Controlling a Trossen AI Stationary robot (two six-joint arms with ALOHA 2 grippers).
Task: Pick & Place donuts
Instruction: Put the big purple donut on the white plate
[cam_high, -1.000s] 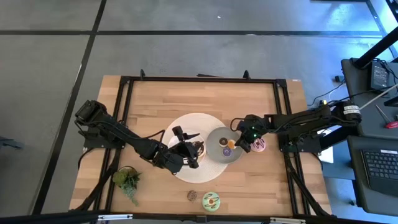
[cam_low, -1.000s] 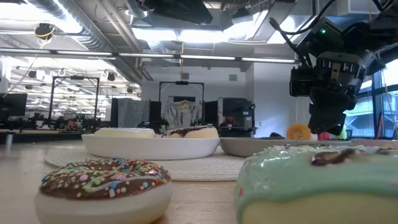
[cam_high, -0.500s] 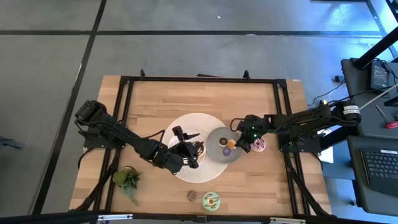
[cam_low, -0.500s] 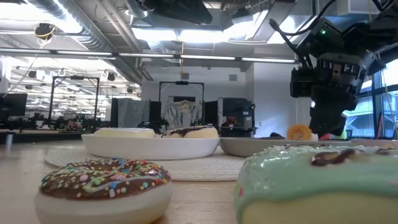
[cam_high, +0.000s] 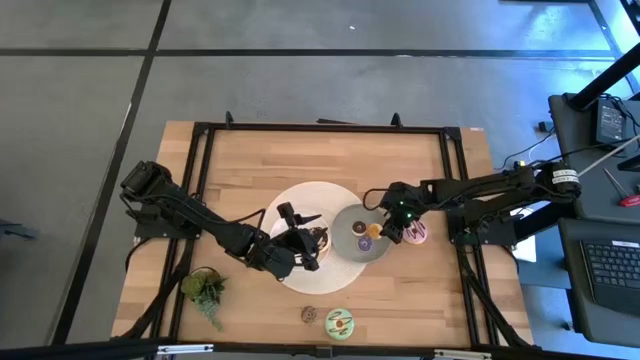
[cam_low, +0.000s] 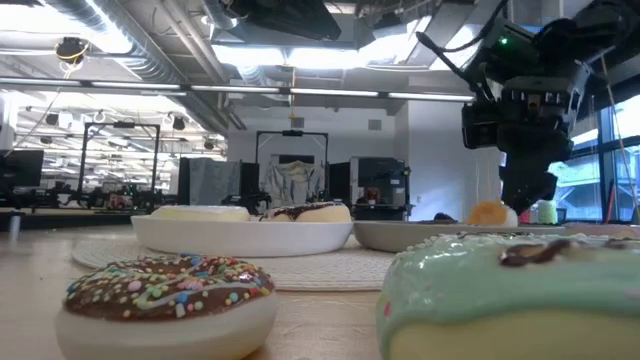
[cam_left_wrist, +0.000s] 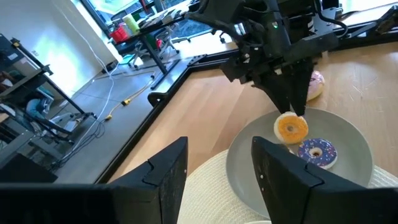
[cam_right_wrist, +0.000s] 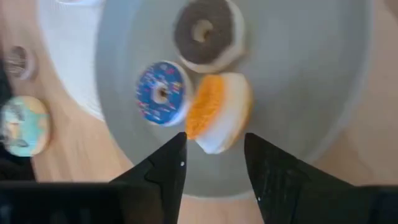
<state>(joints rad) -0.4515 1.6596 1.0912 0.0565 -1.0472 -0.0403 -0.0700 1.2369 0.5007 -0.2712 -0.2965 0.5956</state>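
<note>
The grey dish (cam_high: 352, 215) holds three mini donuts: a brown one (cam_right_wrist: 205, 31), a purple one (cam_right_wrist: 160, 92) and an orange one (cam_right_wrist: 217, 113). The orange one stands tilted on its edge and leans on the purple one. My right gripper (cam_right_wrist: 214, 148) is open and points down just above the orange donut (cam_left_wrist: 291, 127), not holding it. My left gripper (cam_left_wrist: 217, 168) is open with nothing between its fingers, high over the white plate (cam_high: 300, 200) beside a chocolate donut (cam_high: 318, 238). A pink donut (cam_high: 418, 233) lies on the table right of the dish.
A green-iced donut (cam_high: 339, 321) and a small chocolate sprinkled donut (cam_high: 309, 314) lie near the table's front edge. They fill the front of the low view. A small plant (cam_high: 205, 288) sits at the front left. The far half of the table shows bare wood.
My right gripper has risen a little and shifted slightly toward the table's left, drawing off the orange donut. The donut stays in the grey dish, tilted on its edge. My left arm has kept still.
</note>
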